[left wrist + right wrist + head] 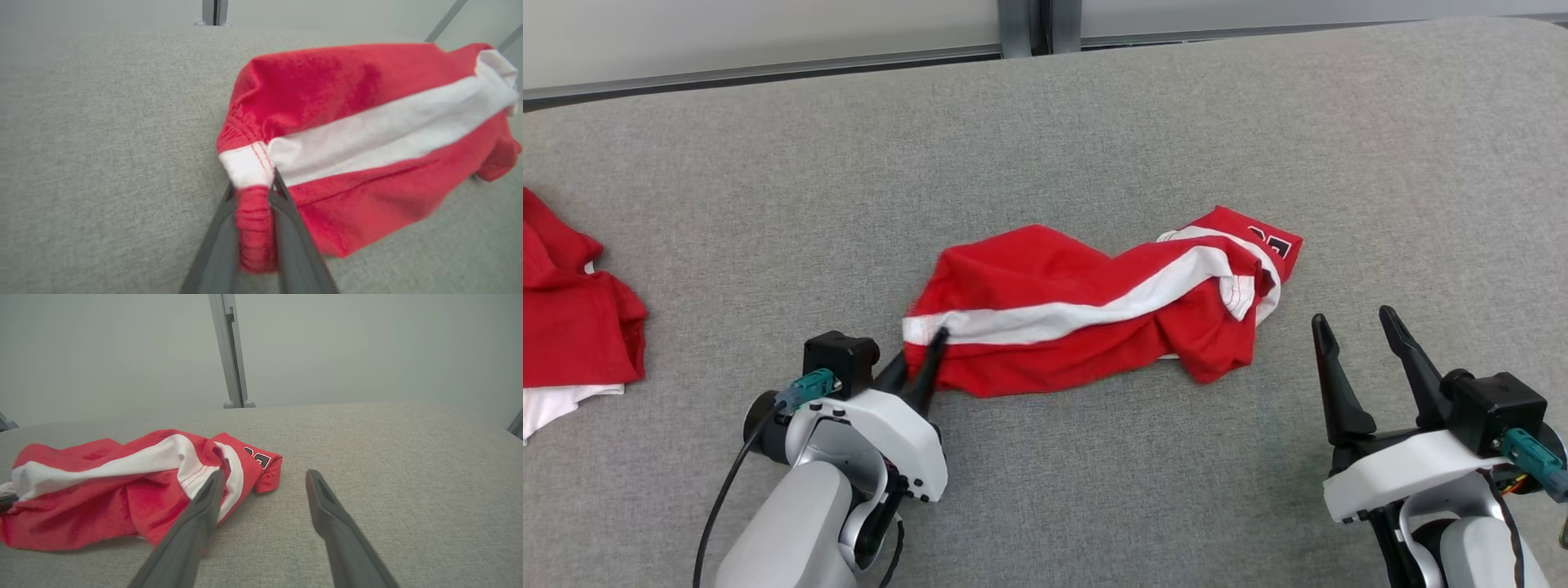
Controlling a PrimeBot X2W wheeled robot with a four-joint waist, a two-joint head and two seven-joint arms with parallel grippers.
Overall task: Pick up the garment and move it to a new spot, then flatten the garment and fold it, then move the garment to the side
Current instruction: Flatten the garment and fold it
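A grey cloth-covered desk (1094, 122) is stretching across the scene, with a pale wall and a grey post (1021, 24) standing behind it. The red garment (1045, 278) with a white stripe is lying crumpled near the middle of the desk, black lettering showing at its far right end. The left claw (253, 192) is pinching the garment's near-left edge, its fingers closed tight on the gathered hem where the white stripe ends. The right claw (1364, 327) is hanging low over the desk with its fingers spread wide, gripping nothing, near the garment's right end. Another red and white cloth (572, 327) is lying at the desk's left edge, well apart.
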